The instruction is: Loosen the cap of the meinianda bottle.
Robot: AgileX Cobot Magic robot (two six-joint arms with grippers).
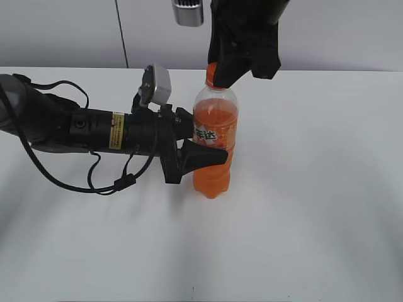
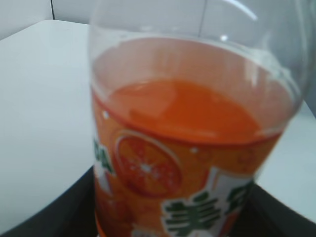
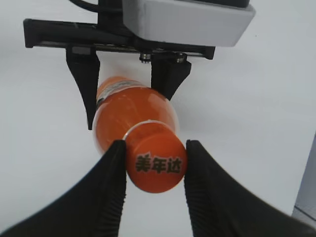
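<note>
**Two grippers on one soda bottle**

The bottle (image 1: 215,145) stands upright near the middle of the exterior frame on a white table (image 1: 315,220), filled with orange drink up to its shoulder. The left gripper (image 1: 204,143) reaches in from the left edge of the frame, lying level, and is clamped around the bottle's middle at the label, one finger in front and one behind. In the left wrist view the bottle (image 2: 192,148) fills the frame, with an orange slice and green characters on the label.

The right gripper (image 1: 234,68) comes down from the top centre of the exterior frame onto the cap (image 1: 211,74). In the right wrist view its two ribbed black fingers (image 3: 111,187) press against either side of the orange cap (image 3: 156,163), in the lower middle of that frame, with dark characters printed on its top.
</note>
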